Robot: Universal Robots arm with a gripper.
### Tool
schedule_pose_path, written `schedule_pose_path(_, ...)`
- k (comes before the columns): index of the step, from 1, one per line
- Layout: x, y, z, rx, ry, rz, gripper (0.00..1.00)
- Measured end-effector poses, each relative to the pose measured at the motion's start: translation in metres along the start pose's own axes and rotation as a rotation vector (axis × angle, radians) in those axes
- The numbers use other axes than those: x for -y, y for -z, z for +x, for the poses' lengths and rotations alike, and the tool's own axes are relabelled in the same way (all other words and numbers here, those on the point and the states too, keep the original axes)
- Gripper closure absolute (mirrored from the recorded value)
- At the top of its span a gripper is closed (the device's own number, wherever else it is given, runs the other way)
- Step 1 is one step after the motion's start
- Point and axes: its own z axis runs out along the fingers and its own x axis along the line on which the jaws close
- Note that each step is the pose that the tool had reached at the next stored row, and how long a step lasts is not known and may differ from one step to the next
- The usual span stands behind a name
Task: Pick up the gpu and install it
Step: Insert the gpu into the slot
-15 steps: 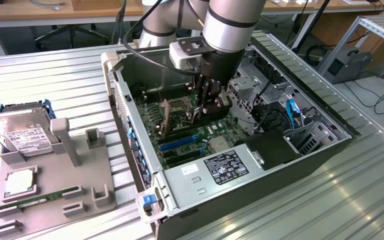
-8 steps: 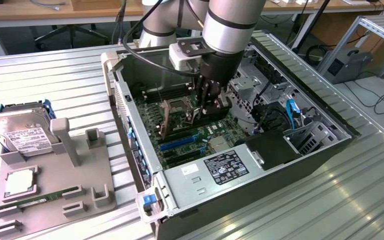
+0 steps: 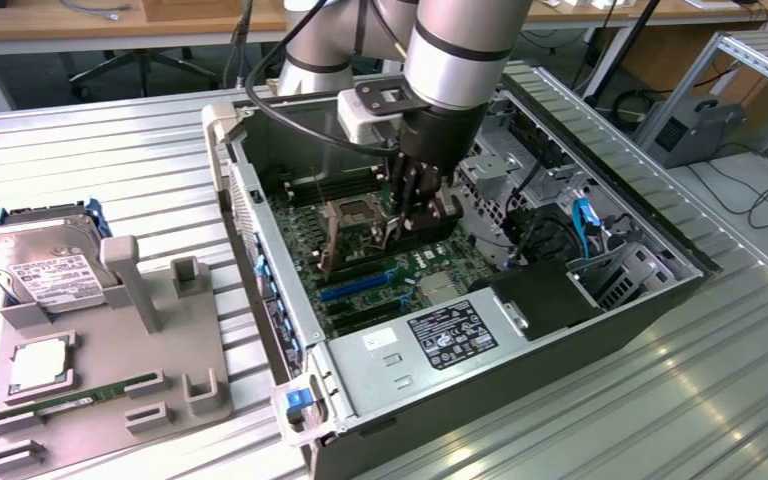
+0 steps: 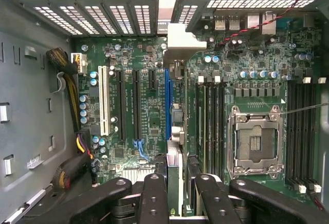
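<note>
The gpu (image 4: 176, 131) shows edge-on in the wrist view, with its silver end bracket (image 4: 180, 41) toward the case's rear slot openings. It stands upright over the long blue slot (image 4: 167, 100) of the motherboard (image 4: 247, 80). My gripper (image 4: 175, 185) is shut on the card, one black finger (image 4: 153, 193) on each side of it. In the exterior view my gripper (image 3: 406, 215) reaches down into the open computer case (image 3: 257, 250), and the gpu (image 3: 381, 238) hangs under it just above the board. I cannot tell whether the card's edge touches the slot.
A hard drive (image 3: 40, 262) in a blue-tabbed caddy leans on a grey fixture tray (image 3: 117, 350) at the exterior view's left, with a processor (image 3: 40, 365) and a green RAM stick (image 3: 77, 398). Inside the case are a power supply (image 3: 451, 335), drive cage (image 3: 491, 165) and cables.
</note>
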Motion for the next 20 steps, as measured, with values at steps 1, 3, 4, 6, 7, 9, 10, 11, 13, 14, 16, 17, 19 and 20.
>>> schedule_pose_path(1,0.0000,-0.0003,0.0001,0.0000,0.000,0.0000,0.74)
schedule_pose_path(3,-0.0001,-0.0006,0.0003,-0.0001,0.000,0.0000,0.74)
schedule_pose_path(4,-0.0002,-0.0009,0.0004,-0.0001,0.000,0.0000,0.74)
schedule_pose_path(6,-0.0003,-0.0017,0.0006,0.0000,0.000,0.0000,0.74)
schedule_pose_path(7,-0.0003,-0.0020,0.0007,0.0000,0.000,0.0000,0.74)
schedule_pose_path(9,-0.0003,-0.0025,0.0008,0.0000,0.000,0.0000,0.74)
schedule_pose_path(10,-0.0003,-0.0028,0.0009,0.0000,0.000,0.0000,0.74)
schedule_pose_path(11,-0.0004,-0.0031,0.0009,0.0000,0.000,0.0000,0.74)
schedule_pose_path(13,-0.0003,-0.0037,0.0011,0.0000,0.000,0.0000,0.74)
schedule_pose_path(14,-0.0003,-0.0039,0.0012,0.0000,0.000,0.0000,0.74)
schedule_pose_path(16,-0.0004,-0.0046,0.0013,0.0000,0.000,0.0000,0.74)
schedule_pose_path(17,-0.0004,-0.0051,0.0014,0.0000,0.000,0.0000,0.74)
schedule_pose_path(19,-0.0004,-0.0060,0.0017,0.0001,0.000,0.0000,0.74)
schedule_pose_path(20,-0.0004,-0.0063,0.0018,0.0000,0.000,0.0000,0.74)
